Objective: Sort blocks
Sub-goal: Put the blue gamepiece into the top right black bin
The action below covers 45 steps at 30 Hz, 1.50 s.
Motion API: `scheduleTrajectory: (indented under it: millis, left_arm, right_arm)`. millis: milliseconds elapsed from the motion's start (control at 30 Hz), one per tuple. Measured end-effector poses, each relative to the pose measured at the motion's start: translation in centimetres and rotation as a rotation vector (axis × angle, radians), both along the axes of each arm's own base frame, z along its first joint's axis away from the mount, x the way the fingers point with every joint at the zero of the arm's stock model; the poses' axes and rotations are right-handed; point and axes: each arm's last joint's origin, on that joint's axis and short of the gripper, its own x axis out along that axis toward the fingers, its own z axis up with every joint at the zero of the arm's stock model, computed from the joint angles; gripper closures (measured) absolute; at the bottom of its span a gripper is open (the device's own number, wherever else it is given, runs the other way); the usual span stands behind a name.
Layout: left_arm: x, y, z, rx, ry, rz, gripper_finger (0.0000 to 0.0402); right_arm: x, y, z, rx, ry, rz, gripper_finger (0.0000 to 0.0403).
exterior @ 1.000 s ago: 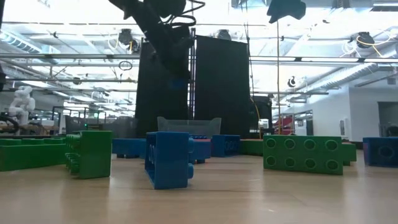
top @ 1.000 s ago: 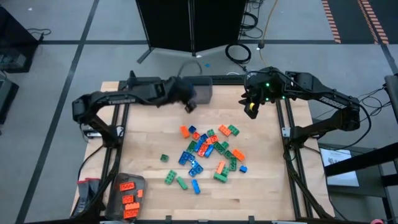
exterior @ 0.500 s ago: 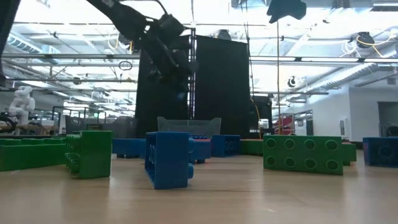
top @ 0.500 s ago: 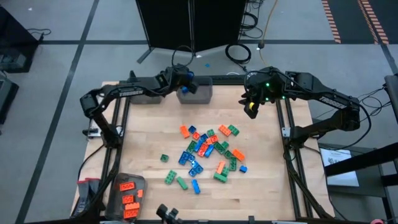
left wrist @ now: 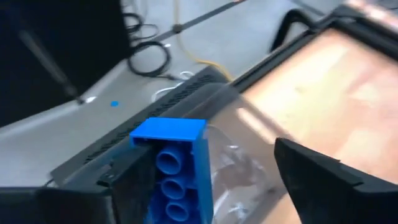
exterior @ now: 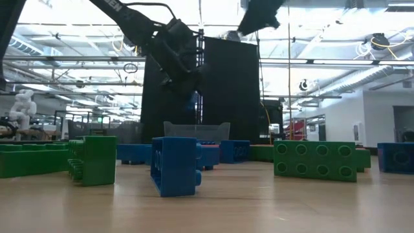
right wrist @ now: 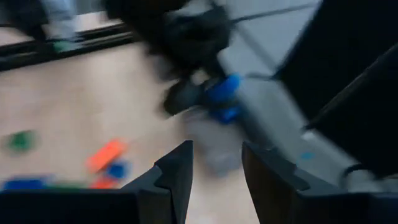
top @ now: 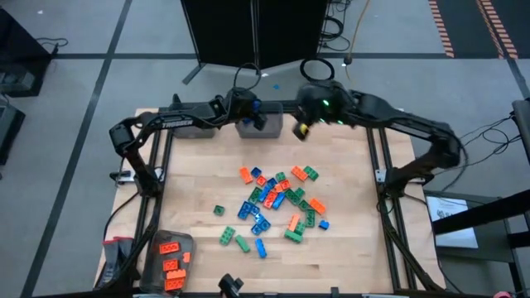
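Observation:
Orange, green and blue blocks [top: 277, 199] lie loose on the middle of the wooden table. A translucent grey bin [top: 269, 126] stands at the far edge. My left gripper [left wrist: 217, 152] is open above this bin, and a blue block [left wrist: 171, 134] sits beside one of its fingers. My right gripper [top: 302, 128] hangs just right of the bin, high above the table. Its fingers [right wrist: 180, 168] stand apart with nothing between them. My left gripper touches the blue block only with the inner face of one finger [left wrist: 140, 180], which lies along the block's side [left wrist: 155, 171]. The other finger [left wrist: 311, 174] stands well clear of it. The block is over the bin, its hollow underside toward the wrist camera.
A second bin [top: 170, 258] with orange blocks stands at the table's near left corner. In the low view a blue block [exterior: 174, 165] and green blocks [exterior: 97, 158] [exterior: 317, 158] stand close to the camera. Bare wood lies left and right of the pile.
My left gripper has gone toward the table's far edge, to above the grey bin, and has opened. The blue block now lies against only one finger. My right gripper has swung toward the table's left along the far edge, nearer the bin.

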Motion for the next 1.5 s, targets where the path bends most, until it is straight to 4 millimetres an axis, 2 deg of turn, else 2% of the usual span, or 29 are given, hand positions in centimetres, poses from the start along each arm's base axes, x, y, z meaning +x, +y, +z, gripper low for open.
scheduleTrajectory:
  millis: [100, 167, 267, 433, 533, 633, 733, 967, 1100, 1267, 1500]
  left_arm:
    - [0.3, -0.1, 0.3, -0.027, -0.054, -0.082, 0.0071]
    - [0.4, -0.2, 0.6, -0.043, -0.091, -0.138, 0.0069]
    - [0.4, 0.0, 0.9, -0.046, -0.128, -0.207, 0.0068]
    - [0.3, 0.6, 1.3, -0.03, -0.174, -0.282, 0.0068]
    - [0.2, 1.1, 1.8, 0.003, -0.222, -0.336, 0.0068]
    - [0.2, 1.3, 2.0, 0.031, -0.233, -0.359, 0.0068]
    - [0.1, 1.2, 1.9, 0.046, -0.208, -0.379, 0.0068]
    - [-0.1, 1.1, 1.4, 0.04, -0.146, -0.398, 0.0068]
    - [-0.3, 1.1, 1.1, 0.038, -0.099, -0.385, 0.0068]
    - [-0.4, 1.0, 0.8, 0.037, -0.067, -0.395, 0.0068]
    - [-0.4, 1.0, 0.7, 0.024, -0.053, -0.394, 0.0068]
  right_arm:
    - [1.6, -3.1, -0.4, -0.034, -0.103, 0.004, 0.0268]
    - [1.8, -5.1, -0.2, -0.016, -0.201, 0.024, 0.0268]
    - [0.7, -7.9, 0.5, 0.005, -0.32, 0.028, 0.0268]
    - [-2.1, -12.0, 1.1, 0.047, -0.414, 0.062, 0.0268]
    - [-2.4, -13.7, 0.1, 0.113, -0.501, 0.16, 0.0268]
    - [-1.8, -14.9, -2.7, 0.226, -0.489, 0.208, 0.0268]
    - [-0.3, -15.5, -4.8, 0.303, -0.484, 0.266, 0.0268]
    - [2.5, -16.0, -7.4, 0.364, -0.509, 0.333, 0.0268]
    - [3.4, -15.7, -8.0, 0.38, -0.514, 0.361, 0.0268]
    - [4.6, -15.7, -10.1, 0.438, -0.472, 0.364, 0.0268]
    - [5.1, -16.0, -11.8, 0.473, -0.427, 0.352, 0.0268]
